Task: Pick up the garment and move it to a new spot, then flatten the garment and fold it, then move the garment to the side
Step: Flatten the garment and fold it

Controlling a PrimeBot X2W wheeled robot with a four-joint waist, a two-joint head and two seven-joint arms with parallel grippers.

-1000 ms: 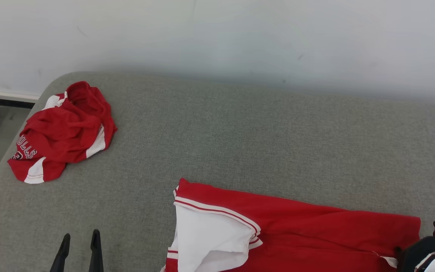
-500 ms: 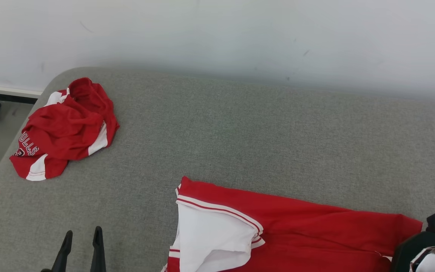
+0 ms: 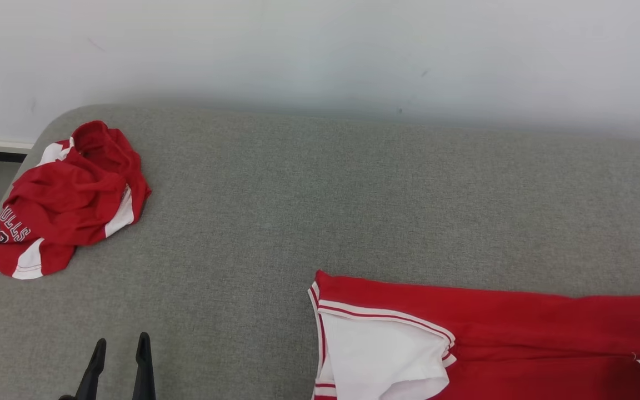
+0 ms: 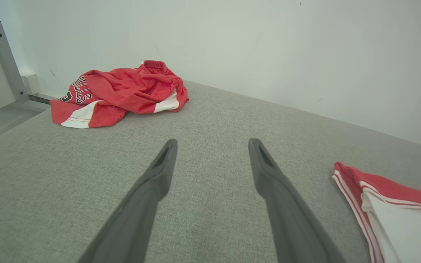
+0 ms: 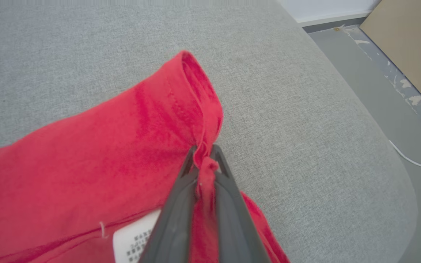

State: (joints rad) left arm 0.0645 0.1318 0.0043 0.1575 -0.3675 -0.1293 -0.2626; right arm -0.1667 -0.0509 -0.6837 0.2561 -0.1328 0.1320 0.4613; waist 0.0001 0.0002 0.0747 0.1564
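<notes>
The garment is red with a white side panel and lies spread at the near right of the grey cushioned surface. In the right wrist view my right gripper is shut on a pinched fold of the garment at its hemmed red corner, beside a white label. My left gripper stands open over bare grey fabric at the near left, with nothing between its fingers. The garment's striped white end lies to that gripper's right.
A second red and white garment, crumpled and with lettering on it, lies at the far left corner. A white wall runs behind the surface. The surface's rounded right edge drops to a grey floor with a white cable and a tan board.
My right gripper has shut on the garment's red corner. The garment has slid right and lies straighter. The head camera has also shifted. The left gripper has stayed put.
</notes>
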